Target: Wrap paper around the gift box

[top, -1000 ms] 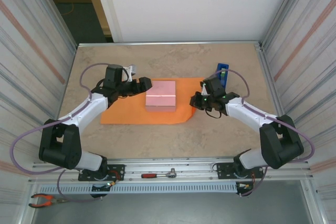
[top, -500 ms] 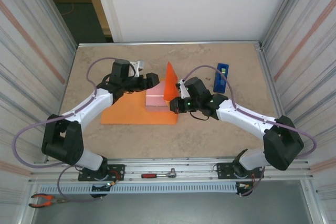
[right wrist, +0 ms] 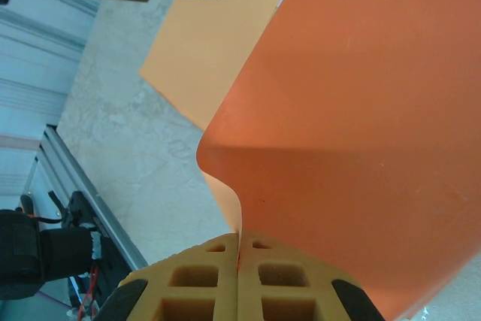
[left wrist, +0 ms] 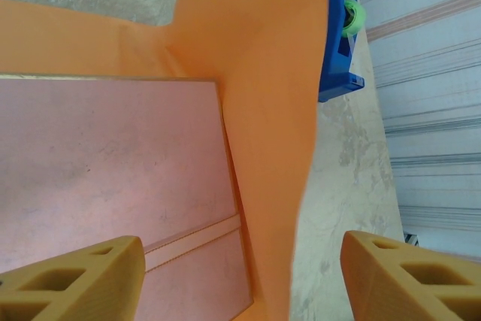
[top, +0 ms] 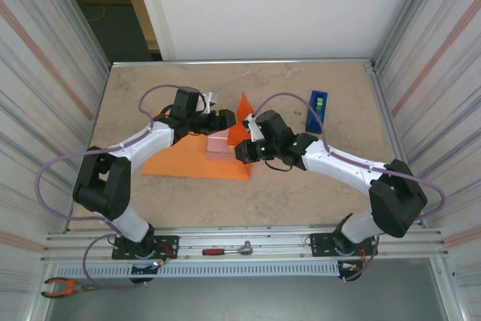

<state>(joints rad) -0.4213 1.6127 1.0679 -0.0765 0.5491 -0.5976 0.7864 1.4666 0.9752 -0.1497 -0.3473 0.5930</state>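
Top view: the gift box (top: pixel 217 143) sits on the paper (top: pixel 180 162) mid-counter (top: pixel 301 186). The sheet's right part stands up as a flap against the box's right side. The right hand (top: pixel 241 143) is at the flap. The left hand (top: pixel 228 119) hovers over the box's far edge. A blue tape dispenser (top: pixel 317 110) stands well apart to the right.

Right wrist view: the right hand's pads (right wrist: pixel 199 280) are clenched together on the paper's edge, with the sheet curling up from the pinch. From above, this grip is not discernible.

Left wrist view: the left hand is released, fingers (left wrist: pixel 75 276) spread wide and gripping nothing. The box's seam (left wrist: pixel 195 238) shows here.
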